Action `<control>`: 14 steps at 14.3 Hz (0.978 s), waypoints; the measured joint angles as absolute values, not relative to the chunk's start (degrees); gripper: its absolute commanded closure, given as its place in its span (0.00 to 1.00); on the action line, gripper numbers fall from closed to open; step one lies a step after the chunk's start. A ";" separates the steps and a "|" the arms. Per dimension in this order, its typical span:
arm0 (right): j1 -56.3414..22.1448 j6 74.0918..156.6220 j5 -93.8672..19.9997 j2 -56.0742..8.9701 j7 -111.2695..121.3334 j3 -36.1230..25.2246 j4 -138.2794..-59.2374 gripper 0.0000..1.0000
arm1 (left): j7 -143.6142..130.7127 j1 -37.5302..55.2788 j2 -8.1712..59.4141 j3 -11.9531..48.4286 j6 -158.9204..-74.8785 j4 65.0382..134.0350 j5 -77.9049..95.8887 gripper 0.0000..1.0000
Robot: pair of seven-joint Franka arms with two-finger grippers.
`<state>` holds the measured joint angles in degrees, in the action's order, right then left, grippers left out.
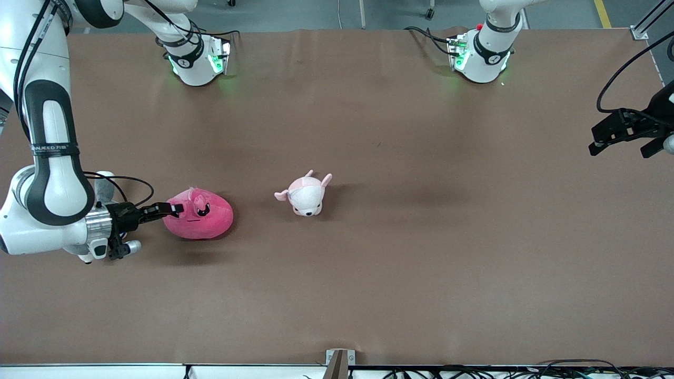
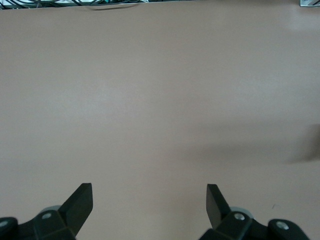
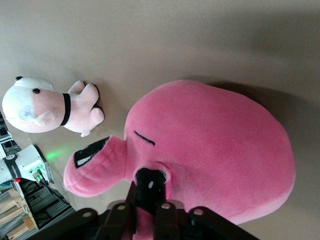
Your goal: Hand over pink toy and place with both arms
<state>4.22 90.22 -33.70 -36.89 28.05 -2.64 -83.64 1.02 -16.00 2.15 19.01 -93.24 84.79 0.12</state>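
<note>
At the right arm's end of the table, the right gripper pinches its two black fingers onto the face of the pink toy, clamped on a fold of plush beside one dark eye. From the right wrist view the fingers look nearly together, though the fabric hides their tips, so the grip may be loosening. That toy, a rounded hot-pink blob, rests on the brown table. Beside it, toward the middle of the table, a smaller pale pink-and-white plush animal stands apart from it. Something grey and white shows partly hidden by the right arm. Over the left arm's end of the table, the left gripper hangs with fingers spread wide, holding nothing, waiting above bare surface.
</note>
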 measured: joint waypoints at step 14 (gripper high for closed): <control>5.73 88.61 -26.83 -27.03 18.95 -2.54 -75.70 0.00 | 0.97 -16.10 2.34 18.94 -93.18 84.75 0.12 0.00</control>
